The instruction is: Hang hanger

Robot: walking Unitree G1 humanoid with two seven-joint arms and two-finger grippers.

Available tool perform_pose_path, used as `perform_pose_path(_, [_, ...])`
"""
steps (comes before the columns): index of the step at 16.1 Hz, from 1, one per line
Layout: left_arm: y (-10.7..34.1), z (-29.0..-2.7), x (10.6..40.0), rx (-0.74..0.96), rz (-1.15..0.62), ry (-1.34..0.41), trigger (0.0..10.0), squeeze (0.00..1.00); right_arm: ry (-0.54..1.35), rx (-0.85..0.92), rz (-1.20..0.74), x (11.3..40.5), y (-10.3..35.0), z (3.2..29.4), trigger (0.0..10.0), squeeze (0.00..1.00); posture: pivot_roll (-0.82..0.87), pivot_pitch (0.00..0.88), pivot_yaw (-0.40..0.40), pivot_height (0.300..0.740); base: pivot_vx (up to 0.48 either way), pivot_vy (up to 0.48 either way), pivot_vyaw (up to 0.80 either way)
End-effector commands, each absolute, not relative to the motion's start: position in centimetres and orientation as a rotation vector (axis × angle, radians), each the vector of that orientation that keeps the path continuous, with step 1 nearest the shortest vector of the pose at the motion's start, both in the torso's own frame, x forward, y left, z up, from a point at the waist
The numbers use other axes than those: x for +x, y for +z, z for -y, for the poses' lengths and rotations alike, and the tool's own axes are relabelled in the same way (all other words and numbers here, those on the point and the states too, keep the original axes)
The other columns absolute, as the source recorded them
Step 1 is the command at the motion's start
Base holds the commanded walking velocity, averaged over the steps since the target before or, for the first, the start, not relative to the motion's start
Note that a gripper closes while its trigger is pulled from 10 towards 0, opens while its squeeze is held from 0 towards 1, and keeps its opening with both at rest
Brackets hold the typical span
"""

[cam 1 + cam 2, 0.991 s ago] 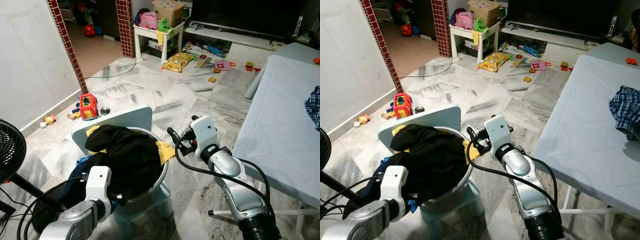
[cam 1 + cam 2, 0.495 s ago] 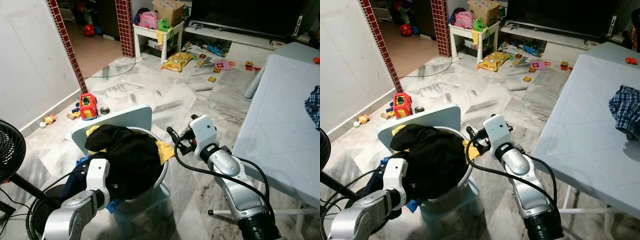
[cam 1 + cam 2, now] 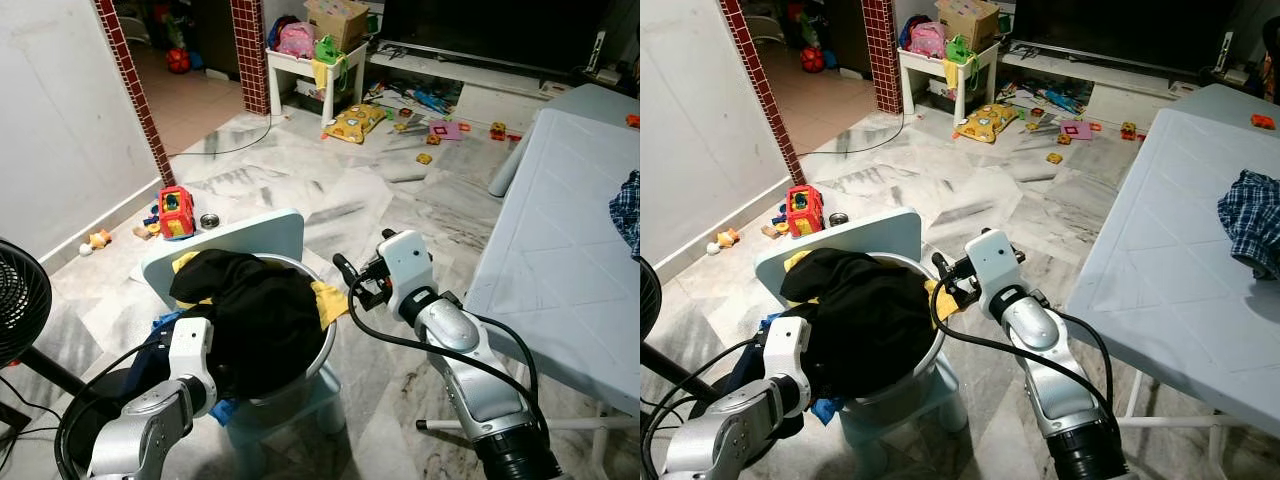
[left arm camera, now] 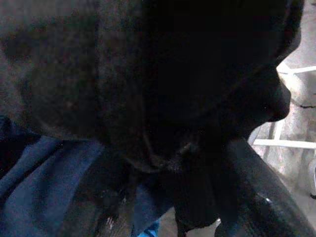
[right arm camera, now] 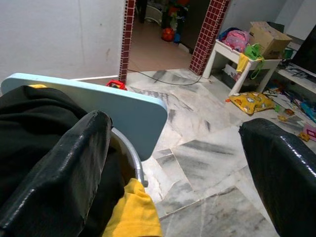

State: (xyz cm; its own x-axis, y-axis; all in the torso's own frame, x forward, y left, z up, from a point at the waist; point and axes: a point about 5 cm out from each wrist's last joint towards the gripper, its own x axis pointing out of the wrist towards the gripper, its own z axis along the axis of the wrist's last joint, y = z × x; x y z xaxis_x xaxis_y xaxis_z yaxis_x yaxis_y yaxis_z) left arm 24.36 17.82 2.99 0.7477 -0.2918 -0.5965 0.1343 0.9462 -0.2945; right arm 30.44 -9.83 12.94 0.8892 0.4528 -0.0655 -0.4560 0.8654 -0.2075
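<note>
**Both arms at the laundry basin, no hanger found yet**

Left gripper (image 4: 197, 207) is buried in the black garment (image 3: 255, 315) heaped in the metal basin (image 3: 925, 362) on the small blue chair (image 3: 235, 240); wrist view too dark, cannot tell whether its fingers are closed. Right gripper (image 5: 182, 163) hovers just beside the basin rim, fingers wide apart, holding nothing, probably waiting to take a piece. Hanger: can't spot one anywhere. No readable labels or writing

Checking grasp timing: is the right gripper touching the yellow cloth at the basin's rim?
Apart. In the right wrist view the open right gripper hangs above the yellow cloth, bare floor between its fingers.
</note>
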Motion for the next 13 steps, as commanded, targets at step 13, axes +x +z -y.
perform_pose_path(13, [8.4, -17.7, 27.0, -0.303, -0.406, -0.118, 0.0, 0.0, 0.956, -0.284, -0.204, 26.9, 10.5, 9.9, 10.0, 0.0, -0.11, 0.048, -0.004, 0.74, 0.0, 0.0, 0.0])
